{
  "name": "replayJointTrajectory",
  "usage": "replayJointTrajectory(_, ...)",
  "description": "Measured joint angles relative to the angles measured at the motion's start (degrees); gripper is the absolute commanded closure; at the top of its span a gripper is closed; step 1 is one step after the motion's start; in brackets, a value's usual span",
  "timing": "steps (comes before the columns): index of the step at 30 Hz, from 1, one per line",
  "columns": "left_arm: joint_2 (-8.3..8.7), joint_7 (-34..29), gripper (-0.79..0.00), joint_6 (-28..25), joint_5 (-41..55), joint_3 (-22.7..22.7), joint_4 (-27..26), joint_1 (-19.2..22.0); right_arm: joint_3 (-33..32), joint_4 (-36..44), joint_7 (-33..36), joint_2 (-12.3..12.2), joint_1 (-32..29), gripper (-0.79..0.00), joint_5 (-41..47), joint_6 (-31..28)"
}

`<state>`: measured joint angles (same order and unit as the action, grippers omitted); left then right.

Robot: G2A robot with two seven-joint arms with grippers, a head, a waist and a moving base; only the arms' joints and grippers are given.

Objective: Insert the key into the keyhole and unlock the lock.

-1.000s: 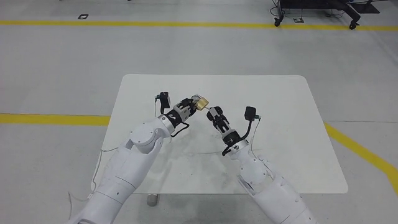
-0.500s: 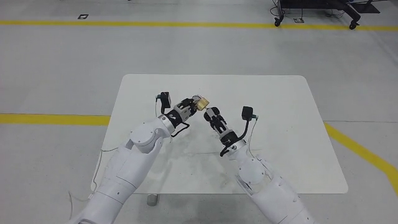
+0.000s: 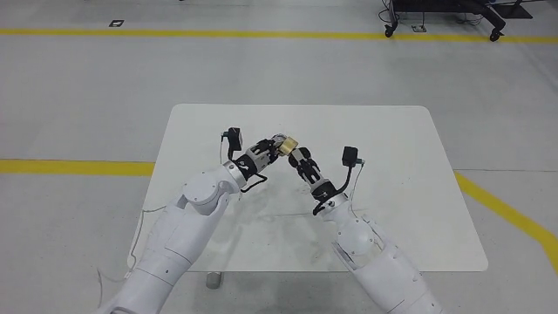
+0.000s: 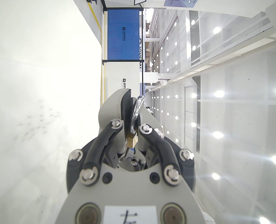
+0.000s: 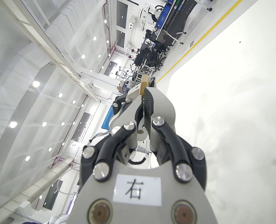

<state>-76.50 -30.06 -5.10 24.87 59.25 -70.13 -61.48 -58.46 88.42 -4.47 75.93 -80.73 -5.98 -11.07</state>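
Brass padlock [image 4: 131, 141] with a silver shackle sits clamped in your left claw [image 4: 134, 108], mid-frame above the white counter [image 3: 392, 139]. Your right claw [image 5: 145, 92], pinched on the small brass key [image 5: 143, 83], has closed in to meet the padlock, so insertion looks about to begin.

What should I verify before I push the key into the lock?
1. Lock clamped in the left hand: ok, its shackle sits inside the grip.
2. Key gripped by the right hand: ok, a brass piece is pinched at the hand's end.
3. Hands close together above the table: ok, the top view shows them almost meeting.
4. Key tip lined up with the keyhole: cannot tell, too small to judge.
5. Key already partly inserted: cannot tell.
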Motion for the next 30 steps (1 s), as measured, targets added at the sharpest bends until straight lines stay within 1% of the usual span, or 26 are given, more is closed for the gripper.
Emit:
replayJointTrajectory(11,0.04,1.0,0.0,-0.3,-0.3,1.6,-0.1,-0.3,-0.1,0.1,0.1,0.0,0.0,-0.785,0.1,-0.2)
replayJointTrajectory(18,0.03,2.4,0.0,-1.5,-2.6,1.8,-0.8,-0.6,-0.1,0.1,0.1,0.0,0.0,-0.785,0.1,-0.2)
replayJointTrajectory(27,-0.09,1.3,0.0,-3.4,-2.7,2.1,-1.2,-0.9,-0.1,0.1,0.2,0.0,0.0,-0.785,0.1,-0.2)
replayJointTrajectory(28,-0.11,0.9,0.0,-3.7,-2.7,2.1,-1.2,-0.9,-0.1,0.4,0.5,0.1,-0.2,-0.785,0.5,-0.5)
replayJointTrajectory(30,-0.15,-0.2,0.0,-4.4,-2.3,2.0,-1.1,-0.8,-0.8,1.0,2.8,0.2,-1.0,-0.785,5.0,-2.3)
